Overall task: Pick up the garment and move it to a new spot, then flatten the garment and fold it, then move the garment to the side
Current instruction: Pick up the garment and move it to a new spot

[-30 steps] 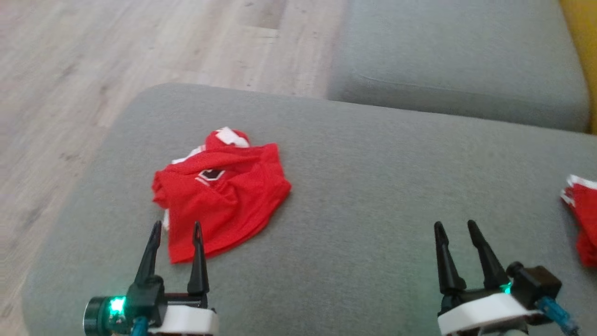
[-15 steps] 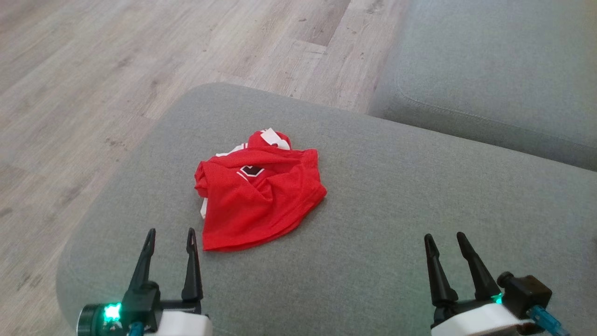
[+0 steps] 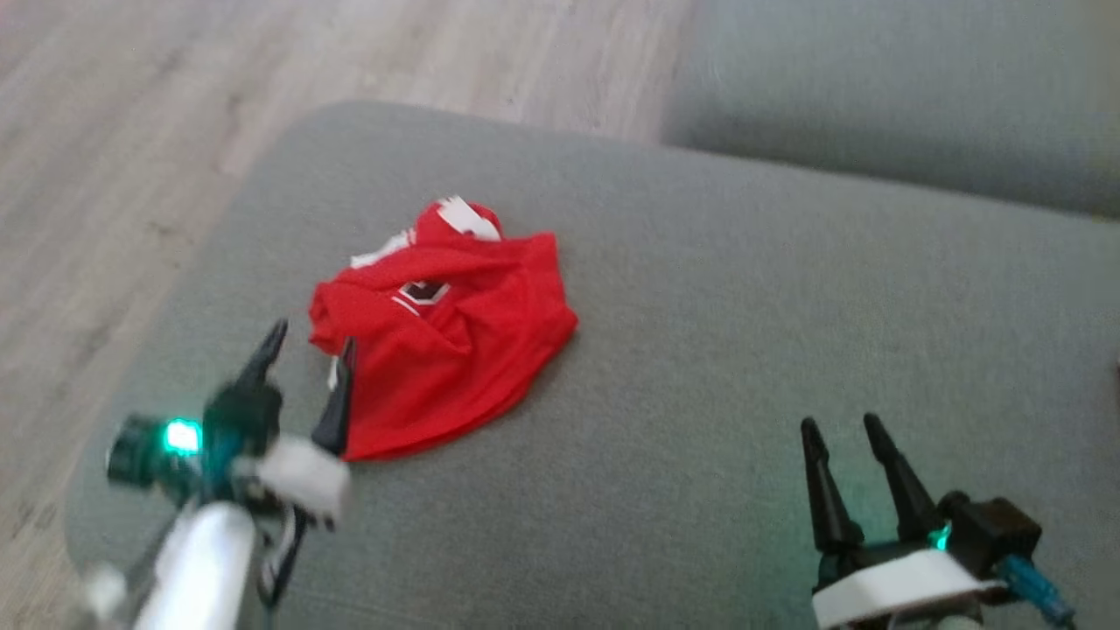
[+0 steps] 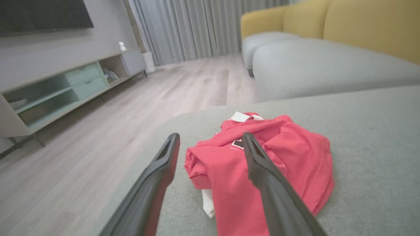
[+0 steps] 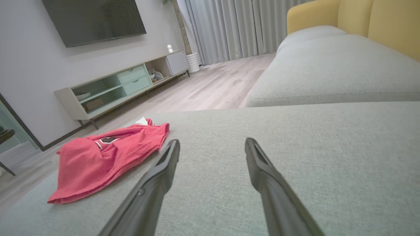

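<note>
Head view shows a grey sofa cushion (image 3: 700, 350) with the crumpled red garment (image 3: 455, 350) lying on its left part. The left gripper (image 3: 314, 334) hovers at the garment's near left edge, fingers spread wide. The right gripper (image 3: 841, 423), fingers likewise wide and empty, is well apart over bare cushion.

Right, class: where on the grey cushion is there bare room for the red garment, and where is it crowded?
Free: the grey cushion between the red garment and the right gripper, back to the far cushion. Crowded: the left end, where the left gripper is at the garment's near edge.
</note>
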You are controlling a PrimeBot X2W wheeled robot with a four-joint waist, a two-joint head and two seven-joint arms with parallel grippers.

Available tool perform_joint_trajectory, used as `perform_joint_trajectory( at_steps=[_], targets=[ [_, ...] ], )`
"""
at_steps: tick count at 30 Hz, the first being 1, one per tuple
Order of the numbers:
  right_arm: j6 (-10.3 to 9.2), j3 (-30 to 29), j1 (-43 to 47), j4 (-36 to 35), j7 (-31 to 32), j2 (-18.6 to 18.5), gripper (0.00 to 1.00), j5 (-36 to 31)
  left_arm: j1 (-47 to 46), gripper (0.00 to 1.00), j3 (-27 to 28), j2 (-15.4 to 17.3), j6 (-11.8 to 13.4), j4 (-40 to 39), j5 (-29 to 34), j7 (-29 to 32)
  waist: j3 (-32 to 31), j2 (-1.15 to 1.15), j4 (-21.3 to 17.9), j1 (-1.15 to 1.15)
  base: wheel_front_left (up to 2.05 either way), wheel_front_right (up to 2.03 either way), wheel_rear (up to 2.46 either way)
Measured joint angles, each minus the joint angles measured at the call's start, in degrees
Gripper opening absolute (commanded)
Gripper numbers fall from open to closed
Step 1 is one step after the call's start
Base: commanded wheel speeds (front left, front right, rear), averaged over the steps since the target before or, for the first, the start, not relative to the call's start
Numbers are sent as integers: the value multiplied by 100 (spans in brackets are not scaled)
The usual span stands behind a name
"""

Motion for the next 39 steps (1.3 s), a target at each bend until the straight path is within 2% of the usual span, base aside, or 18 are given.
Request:
perform_joint_trajectory(
  at_steps=[4, 6, 8, 12, 16, 22, 23, 24, 29, 31, 39],
  targets=[
    [0, -86, -258, -56, 0, -1, 100, -124, -926, 100, -146, 175, -359, 642, -51, 1123, 385, 0, -191, 2, 0, 0, 0],
    [0, -118, -455, -107, 0, -2, 100, -154, -1209, 100, -229, 289, -471, 1143, -236, 1957, 630, 0, -376, 2, 0, 0, 0],
    [0, -124, -518, -133, -1, -3, 100, -154, -1244, 100, -276, 381, -492, 1411, -336, 2360, 767, 0, -505, 1, 0, 0, 0],
    [0, -127, -544, -145, -1, -4, 100, -154, -1341, 100, -280, 476, -527, 1763, -422, 2747, 957, 0, -736, 1, 0, 0, 0],
    [0, -123, -552, -146, 0, -5, 100, -154, -1534, 100, -271, 480, -474, 2003, -441, 2884, 1056, 0, -863, 0, 0, 0, 0],
    [0, -116, -682, -155, -1, -7, 100, -154, -1699, 100, -257, 458, -515, 2277, -872, 3093, 1133, 0, -985, -1, 0, 0, 0],
    [0, -116, -690, -164, -1, -7, 100, -154, -1715, 42, -272, 454, -534, 2282, -948, 3097, 1136, 0, -1002, -1, 0, 0, 0],
    [0, -109, -689, -164, -1, -7, 100, -154, -1725, 0, -305, 456, -535, 2276, -999, 3090, 1134, 0, -1018, -1, 0, 0, 0],
    [0, -110, -687, -144, -1, -7, 100, -144, -1689, 0, -428, 414, -539, 2208, -1330, 2787, 1026, 0, -1085, 0, 0, 0, 0],
    [0, -116, -684, -131, -1, -7, 100, -111, -1618, 0, -530, 363, -541, 1971, -1630, 2554, 936, 0, -1114, 0, 0, 0, 0],
    [0, -91, -647, -63, -1, -5, 100, 13, -1583, 0, -923, 328, -584, 953, -1822, 1728, 549, 0, -1276, -1, 0, 0, 0]
  ],
)
